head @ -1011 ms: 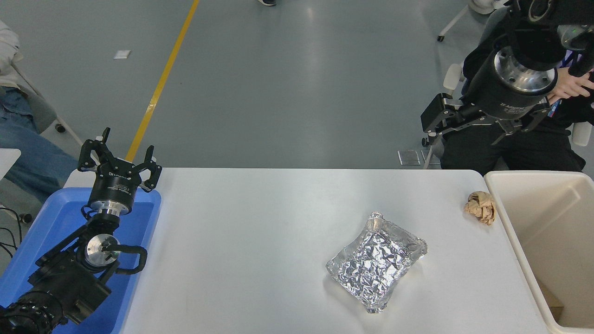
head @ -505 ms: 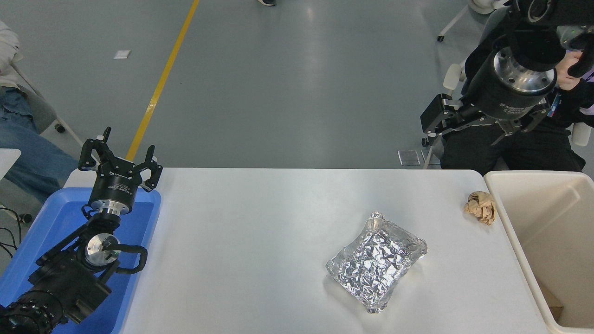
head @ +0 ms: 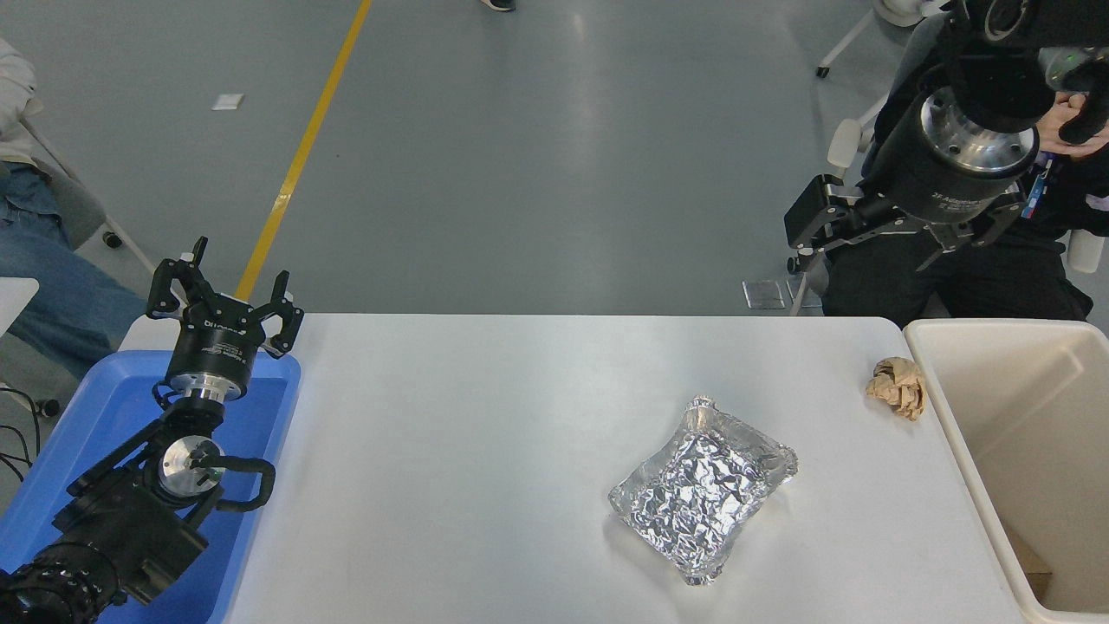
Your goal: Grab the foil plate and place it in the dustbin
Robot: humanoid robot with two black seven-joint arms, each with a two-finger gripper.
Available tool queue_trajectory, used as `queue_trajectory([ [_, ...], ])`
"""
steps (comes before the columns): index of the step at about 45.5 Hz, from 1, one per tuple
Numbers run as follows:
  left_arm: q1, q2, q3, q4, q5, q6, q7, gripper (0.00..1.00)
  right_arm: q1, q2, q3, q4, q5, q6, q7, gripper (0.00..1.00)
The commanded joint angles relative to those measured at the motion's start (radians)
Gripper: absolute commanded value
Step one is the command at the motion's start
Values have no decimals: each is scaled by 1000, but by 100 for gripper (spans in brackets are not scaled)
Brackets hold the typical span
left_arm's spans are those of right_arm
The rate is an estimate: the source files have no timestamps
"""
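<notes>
Since the dustbin (head: 1022, 451) is the biggest thing here, I'll fix everything off it: cream bin at the counter's (head: 485, 451) right edge, mouth open upward, something brown low in its near corner. Counter is white; the blue tray (head: 104, 433) sits at the end far from the dustbin, with the left hand (head: 223, 299) parked over it, fingers spread.

Foil plate (head: 703, 487) lies flat on the counter, left of the dustbin and a bit toward the camera, skewed so one corner points roughly at the bin. Nothing touches it. Crumpled brown paper ball (head: 898, 387) sits just beside the dustbin's left wall, beyond the plate and well apart from it.

Handling, my read: thin crinkled foil, so very light, floppy, dents under any squeeze, slick surface. Best purchase is probably the raised rim, one finger inside, one outside, on a long side or the corner nearest the dustbin. Pinch lightly; expect it to deform and sag when lifted.

Right hand (head: 892, 227) is up high beyond the counter's far edge, past the dustbin's far-left corner, fingers splayed wide, holding nothing. Plate is well apart from it: nearer the camera, lower, somewhat left.
</notes>
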Motion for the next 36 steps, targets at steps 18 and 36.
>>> queue_trajectory([
  [18, 0, 0, 0, 0, 1, 0, 1, 99, -75, -8, 36, -2, 57, 0, 0, 100],
  [36, 0, 0, -2, 0, 0, 1, -1, 99, -387, -17, 48, -6, 54, -205, 0, 100],
])
